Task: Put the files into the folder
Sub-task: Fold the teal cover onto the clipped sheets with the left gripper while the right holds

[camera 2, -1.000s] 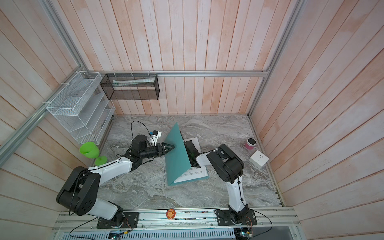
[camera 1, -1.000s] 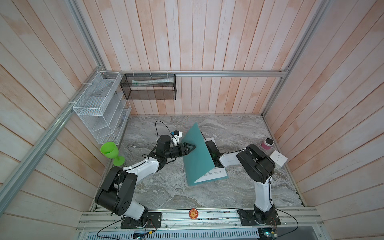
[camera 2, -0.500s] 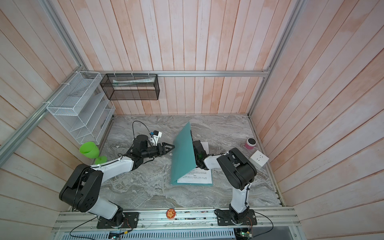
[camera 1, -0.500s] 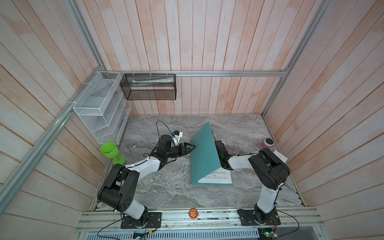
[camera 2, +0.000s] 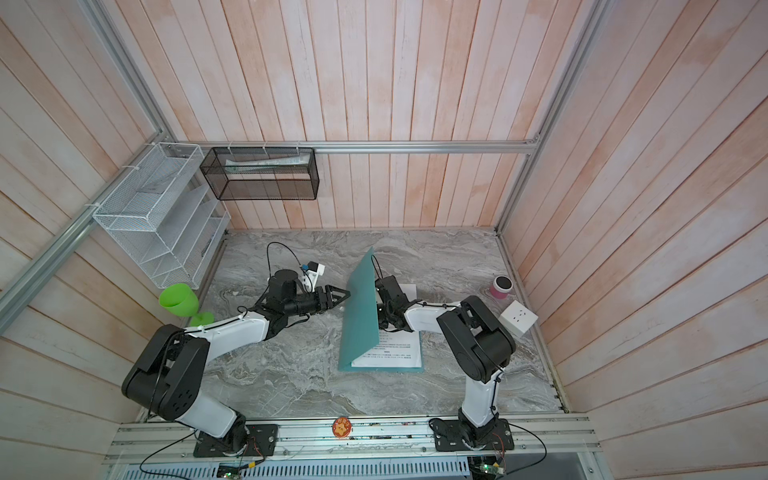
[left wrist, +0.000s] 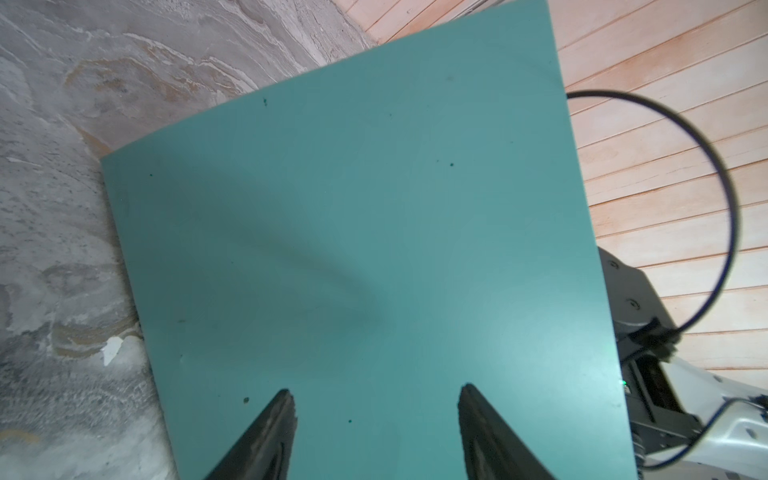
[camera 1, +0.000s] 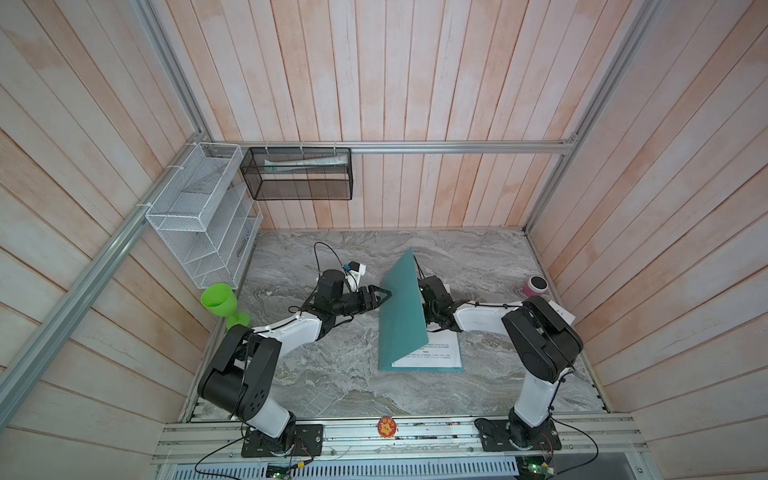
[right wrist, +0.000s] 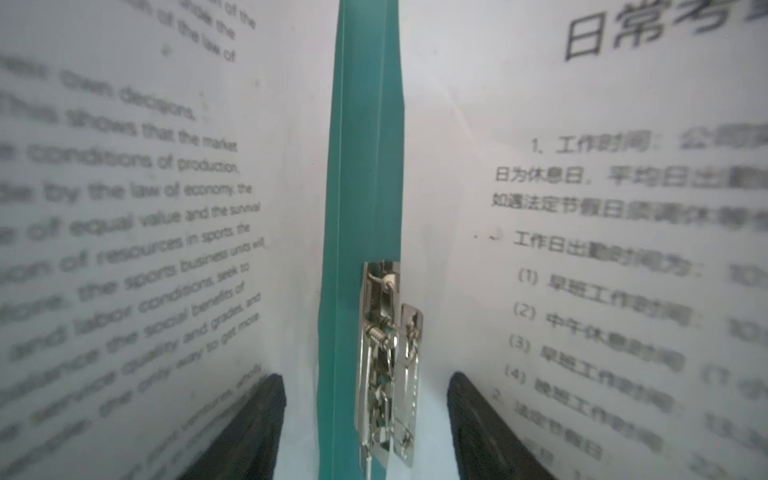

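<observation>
Honestly, the folder (camera 1: pixel 401 307) sits half open, left gripper (camera 1: pixel 381 294) with jaws apart just outside its raised cover (left wrist: pixel 353 228), probably bracing it, while the right gripper (right wrist: pixel 365 380), jaws apart too, sits inside over the files (camera 1: pixel 432 355), facing the clip (right wrist: pixel 386 361).

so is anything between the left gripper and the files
yes, the folder: its raised cover stands between the left gripper and the files lying on its flat half
</observation>
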`<state>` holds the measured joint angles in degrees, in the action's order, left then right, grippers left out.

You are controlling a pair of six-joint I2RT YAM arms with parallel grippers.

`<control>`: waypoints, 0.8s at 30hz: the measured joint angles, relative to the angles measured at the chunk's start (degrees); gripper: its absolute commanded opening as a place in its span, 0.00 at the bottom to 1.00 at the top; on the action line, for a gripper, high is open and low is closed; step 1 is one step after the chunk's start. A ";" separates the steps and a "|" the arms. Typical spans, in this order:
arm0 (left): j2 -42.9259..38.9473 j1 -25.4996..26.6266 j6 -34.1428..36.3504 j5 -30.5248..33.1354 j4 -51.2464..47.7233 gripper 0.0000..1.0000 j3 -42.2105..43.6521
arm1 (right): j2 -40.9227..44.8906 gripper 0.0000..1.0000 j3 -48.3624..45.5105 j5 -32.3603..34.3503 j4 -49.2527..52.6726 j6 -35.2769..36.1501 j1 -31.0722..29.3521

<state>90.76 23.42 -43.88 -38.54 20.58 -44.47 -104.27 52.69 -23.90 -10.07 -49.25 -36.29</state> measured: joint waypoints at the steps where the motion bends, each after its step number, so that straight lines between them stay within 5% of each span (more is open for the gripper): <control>1: 0.17 0.00 0.00 0.00 0.02 0.65 -0.15 | 1.16 0.65 -0.92 0.48 0.35 0.02 0.13; 14: 2.03 1.16 0.11 0.00 0.72 0.65 -0.37 | 23.08 0.64 -13.16 6.29 9.20 5.51 13.07; 24: 3.63 2.45 0.26 0.26 1.25 0.65 -0.50 | 28.59 0.64 -13.75 8.61 15.34 11.76 24.98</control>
<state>94.39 25.87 -43.62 -38.28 21.82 -44.97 -75.68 38.94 -15.29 5.28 -37.50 -11.31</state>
